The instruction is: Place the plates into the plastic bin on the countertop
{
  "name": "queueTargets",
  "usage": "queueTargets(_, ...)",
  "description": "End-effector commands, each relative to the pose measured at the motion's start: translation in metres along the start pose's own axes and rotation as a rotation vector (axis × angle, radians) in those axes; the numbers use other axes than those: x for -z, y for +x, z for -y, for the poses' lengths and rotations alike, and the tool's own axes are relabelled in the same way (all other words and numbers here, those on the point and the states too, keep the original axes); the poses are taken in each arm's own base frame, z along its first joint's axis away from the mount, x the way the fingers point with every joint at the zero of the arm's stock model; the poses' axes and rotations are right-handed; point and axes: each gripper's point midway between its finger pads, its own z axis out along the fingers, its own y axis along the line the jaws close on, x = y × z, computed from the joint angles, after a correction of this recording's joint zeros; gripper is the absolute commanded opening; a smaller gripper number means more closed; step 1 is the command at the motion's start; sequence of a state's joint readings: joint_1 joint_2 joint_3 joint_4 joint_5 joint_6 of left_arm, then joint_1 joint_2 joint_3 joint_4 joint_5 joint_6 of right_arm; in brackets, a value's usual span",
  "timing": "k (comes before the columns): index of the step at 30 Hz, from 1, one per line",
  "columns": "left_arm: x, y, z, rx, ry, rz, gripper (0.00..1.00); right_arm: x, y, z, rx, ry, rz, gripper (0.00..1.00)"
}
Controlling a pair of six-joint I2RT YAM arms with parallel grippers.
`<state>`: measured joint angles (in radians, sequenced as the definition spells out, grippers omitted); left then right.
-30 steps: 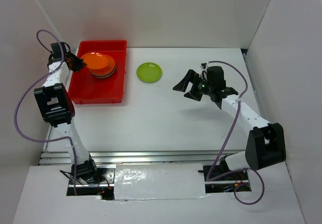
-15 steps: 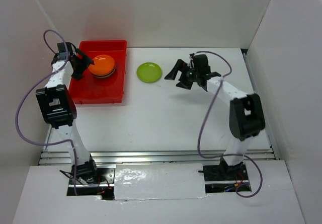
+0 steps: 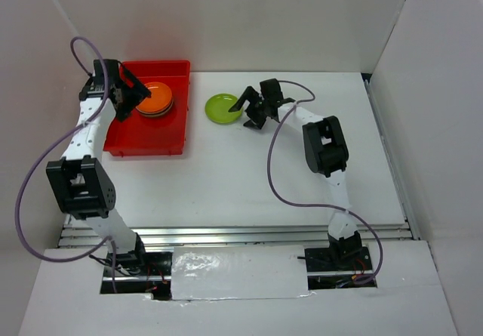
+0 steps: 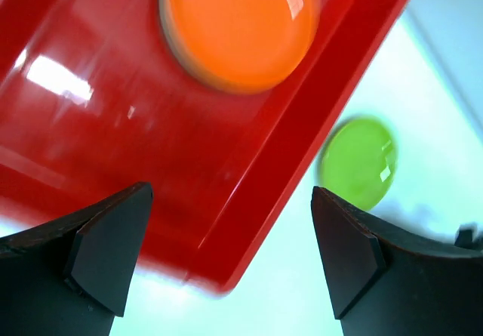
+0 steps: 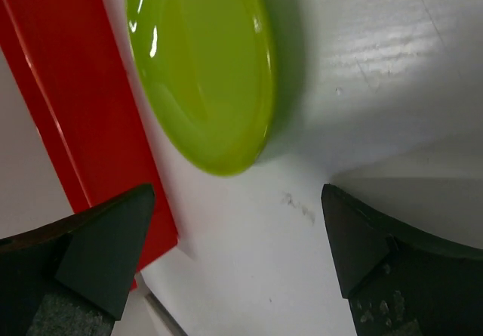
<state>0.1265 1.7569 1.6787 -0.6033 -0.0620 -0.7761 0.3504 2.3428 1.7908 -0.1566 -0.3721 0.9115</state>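
The red plastic bin (image 3: 143, 136) sits at the back left of the white countertop (image 3: 249, 177). Inside it is a stack of plates with an orange plate (image 3: 155, 97) on top. A lime green plate (image 3: 222, 108) lies flat on the countertop just right of the bin. My left gripper (image 3: 130, 98) hovers open over the bin's left part, beside the stack, holding nothing. In the left wrist view the orange plate (image 4: 240, 26) and the bin (image 4: 113, 124) lie below the wide jaws. My right gripper (image 3: 247, 108) is open just right of the green plate (image 5: 200, 72), empty.
White walls enclose the countertop on the left, back and right. The bin's wall (image 5: 72, 132) stands close to the green plate's left. Cables loop from both arms. The arm bases are at the near edge.
The left gripper opened and let go of the orange plate, which now rests on the stack. The right arm swung left from mid-table to just beside the green plate.
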Motion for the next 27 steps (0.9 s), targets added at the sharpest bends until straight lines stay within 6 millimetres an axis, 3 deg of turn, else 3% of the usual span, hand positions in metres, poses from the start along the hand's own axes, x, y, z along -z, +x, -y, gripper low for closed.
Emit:
queueTargets(1, 0.042, 0.014, -0.004, -0.016, 0.065, -0.021, 0.99, -0.016, 0.002, 0.016, -0.098, 0.108, -0.018, 0.98)
queueTargets(2, 0.062, 0.012, -0.001, -0.025, 0.1, 0.008, 0.99, -0.022, -0.005, 0.016, -0.116, 0.123, 0.001, 0.98)
queueTargets(6, 0.09, 0.023, -0.006, -0.063, 0.155, 0.027, 0.99, -0.023, -0.014, 0.023, -0.174, 0.174, 0.037, 0.8)
queueTargets(10, 0.118, 0.02, -0.006, -0.108, 0.195, 0.056, 0.99, -0.029, -0.025, 0.025, -0.232, 0.203, 0.064, 0.61)
queueTargets(11, 0.12, 0.02, -0.008, -0.108, 0.196, 0.058, 0.99, -0.03, -0.024, 0.027, -0.24, 0.216, 0.056, 0.55)
queueTargets(12, 0.123, 0.021, -0.007, -0.113, 0.213, 0.055, 0.99, -0.029, -0.033, 0.015, -0.241, 0.188, 0.065, 0.52)
queueTargets(13, 0.125, 0.022, -0.007, -0.122, 0.221, 0.056, 0.99, -0.036, -0.03, 0.022, -0.249, 0.2, 0.053, 0.43)
queueTargets(18, 0.119, 0.031, -0.009, -0.154, 0.236, 0.023, 0.99, -0.04, -0.035, 0.02, -0.278, 0.198, 0.051, 0.36)
queueTargets(19, 0.118, 0.035, -0.01, -0.153, 0.247, 0.005, 0.99, -0.041, -0.036, 0.021, -0.285, 0.197, 0.052, 0.25)
queueTargets(23, 0.117, 0.037, -0.006, -0.161, 0.277, -0.007, 0.99, -0.04, -0.038, 0.019, -0.292, 0.202, 0.055, 0.01)
queueTargets(26, 0.117, 0.033, -0.011, -0.164, 0.28, -0.005, 0.99, -0.033, -0.041, 0.015, -0.284, 0.187, 0.073, 0.0)
queueTargets(27, 0.114, 0.035, -0.016, -0.162, 0.277, -0.013, 0.99, -0.017, -0.039, 0.017, -0.28, 0.213, 0.108, 0.0)
